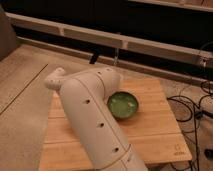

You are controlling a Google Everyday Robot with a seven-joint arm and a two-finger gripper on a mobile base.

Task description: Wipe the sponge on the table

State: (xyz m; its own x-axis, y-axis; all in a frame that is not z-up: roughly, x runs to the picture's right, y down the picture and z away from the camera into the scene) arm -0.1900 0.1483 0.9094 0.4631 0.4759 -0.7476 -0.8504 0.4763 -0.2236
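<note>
Camera view looks down on a wooden table (155, 130) with one thick white robot arm (90, 115) rising from the bottom centre of the frame and bending at an elbow near the left middle. The gripper is hidden behind this arm, somewhere left of the frame's centre. Its fingers are pressed together, but what they hold or touch cannot be told. The sponge is not in sight. The arm covers the left and middle of the table, so its place cannot be told.

One green bowl (123, 105) sits upright at the centre of the table, its left rim overlapped in the picture by the arm. Bare wood lies to the right of the bowl and below it, reaching the table's right edge and the near edge at the lower right. The far edge runs just above the bowl. The left edge shows as a narrow strip beside the arm.

Speckled floor (22, 95) fills the left side of the frame. Several dark cables (192, 107) lie on the floor just past the table's right edge. One long pale ledge (150, 47) crosses the upper frame behind the table.
</note>
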